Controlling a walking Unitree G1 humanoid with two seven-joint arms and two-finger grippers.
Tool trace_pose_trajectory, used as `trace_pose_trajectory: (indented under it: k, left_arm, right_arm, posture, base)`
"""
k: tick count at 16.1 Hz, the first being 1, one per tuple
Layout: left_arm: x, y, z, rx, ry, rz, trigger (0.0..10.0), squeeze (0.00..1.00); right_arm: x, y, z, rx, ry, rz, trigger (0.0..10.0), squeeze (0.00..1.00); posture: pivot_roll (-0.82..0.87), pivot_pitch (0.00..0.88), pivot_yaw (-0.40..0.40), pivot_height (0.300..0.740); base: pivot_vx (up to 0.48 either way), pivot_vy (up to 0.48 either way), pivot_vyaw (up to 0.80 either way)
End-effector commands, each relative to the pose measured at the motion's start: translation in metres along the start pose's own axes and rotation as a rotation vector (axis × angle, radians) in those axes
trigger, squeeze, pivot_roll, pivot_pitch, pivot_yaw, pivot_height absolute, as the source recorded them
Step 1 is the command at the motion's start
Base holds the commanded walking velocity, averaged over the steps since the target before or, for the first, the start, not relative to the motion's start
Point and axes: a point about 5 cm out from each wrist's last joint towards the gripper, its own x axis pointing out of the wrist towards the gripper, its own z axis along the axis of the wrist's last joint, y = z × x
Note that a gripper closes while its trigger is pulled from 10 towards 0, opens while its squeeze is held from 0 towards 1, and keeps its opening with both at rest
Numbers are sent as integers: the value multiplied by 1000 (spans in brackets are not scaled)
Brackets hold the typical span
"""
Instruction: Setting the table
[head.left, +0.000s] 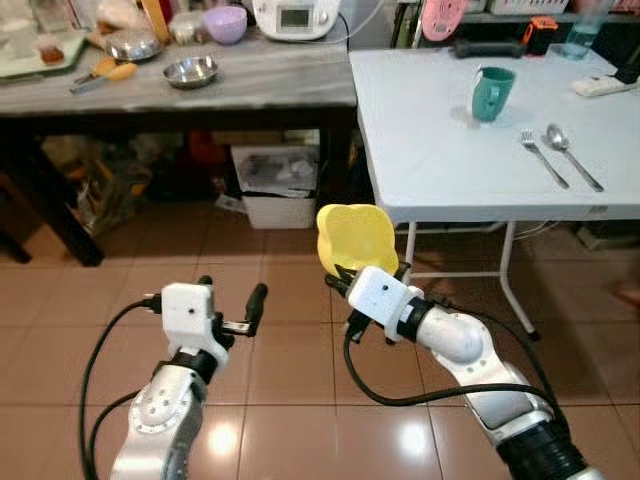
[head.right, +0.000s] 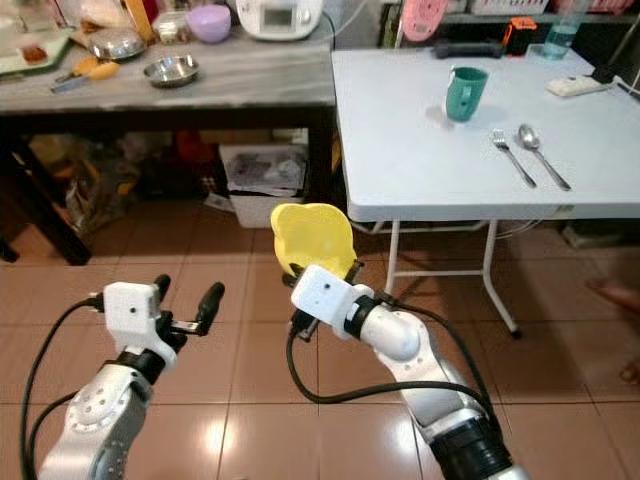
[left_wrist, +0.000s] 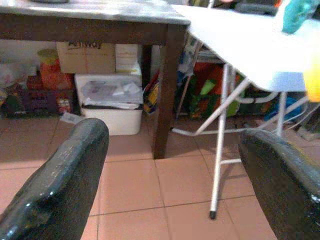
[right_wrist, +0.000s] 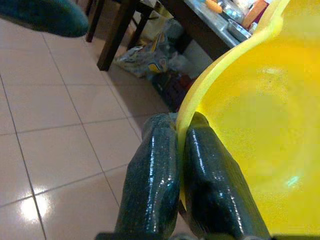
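Above the tiled floor, short of the white bench (head.left: 470, 150), the right pincer (head.left: 340, 275) carries a yellow bowl (head.left: 355, 238). Its two fingers (right_wrist: 152, 175) are closed on the rim, one inside and one outside, as the right wrist view shows. The bowl stands nearly on edge, held by that one narrow bite and nothing else.

That is the main risk — a thin, smooth rim can slip or pivot between the fingers as the robot walks, and the bowl would drop to the tiles. The bowl also sits about level with the bench top and near its edge; raised too late, it could knock the edge and be twisted out of the grip.

On the bench lie a green mug (head.left: 492, 92), a fork (head.left: 543, 157) and a spoon (head.left: 571, 153), close together. A careless set-down could push the cutlery or tip the mug.

The left pincer (head.left: 232, 300) is wide open and holds nothing — it hovers at about the height of the bench top, no help if the bowl slips.
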Motion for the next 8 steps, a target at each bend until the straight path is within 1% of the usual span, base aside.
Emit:
trace_pose_trajectory:
  k: [1, 8]
  left_arm:
    - [-1, -2, 2, 7, -10, -14, 10000, 0]
    - [-1, -4, 1, -3, -7, -23, 10000, 0]
  right_arm:
    - [0, -3, 4, -11, -18, -3, 10000, 0]
    - [0, -2, 4, -18, -19, 0, 10000, 0]
  posture:
    - [-118, 87, 52, 740]
    - [-120, 86, 56, 740]
  base:
    - [454, 0, 0]
    - [438, 0, 0]
